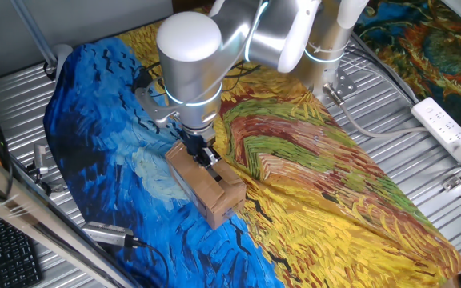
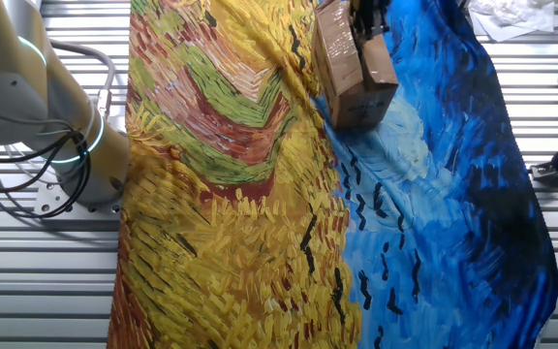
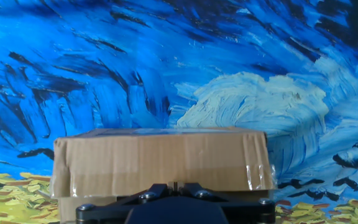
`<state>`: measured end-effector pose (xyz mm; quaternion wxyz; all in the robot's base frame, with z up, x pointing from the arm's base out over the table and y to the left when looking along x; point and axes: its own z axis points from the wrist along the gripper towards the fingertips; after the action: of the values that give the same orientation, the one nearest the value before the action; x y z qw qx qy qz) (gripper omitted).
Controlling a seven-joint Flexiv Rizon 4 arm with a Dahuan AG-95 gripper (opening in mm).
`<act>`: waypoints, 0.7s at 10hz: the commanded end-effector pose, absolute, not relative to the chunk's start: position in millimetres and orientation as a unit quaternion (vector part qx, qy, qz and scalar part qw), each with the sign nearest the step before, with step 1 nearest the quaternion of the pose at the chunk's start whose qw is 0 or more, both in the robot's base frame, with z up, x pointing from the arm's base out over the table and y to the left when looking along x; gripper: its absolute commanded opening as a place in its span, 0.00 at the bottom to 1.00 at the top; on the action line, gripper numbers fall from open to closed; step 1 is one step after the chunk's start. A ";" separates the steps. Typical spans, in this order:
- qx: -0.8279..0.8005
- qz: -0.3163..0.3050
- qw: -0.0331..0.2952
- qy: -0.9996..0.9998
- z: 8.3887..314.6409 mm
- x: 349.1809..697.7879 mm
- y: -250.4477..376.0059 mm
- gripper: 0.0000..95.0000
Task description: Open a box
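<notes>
Hand view shows the box [image 3: 160,165] directly below the gripper [image 3: 174,186], one top flap raised, on the table [image 1: 310,184]; whether the fingers are apart or together I cannot tell. Light, stiff cardboard probably; a flap's free edge looks the best hold

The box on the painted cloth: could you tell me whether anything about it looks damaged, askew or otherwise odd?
One top flap stands raised. The box sits flat on the cloth, clear tape showing on its side, no visible dents or tears. The gripper is down at its top.
</notes>
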<state>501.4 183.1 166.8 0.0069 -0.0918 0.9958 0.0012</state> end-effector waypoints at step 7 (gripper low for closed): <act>-0.091 0.002 0.004 0.996 173.2 483.8 178.1 0.00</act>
<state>482.5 177.4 173.8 0.0046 -0.0904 0.9959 0.0023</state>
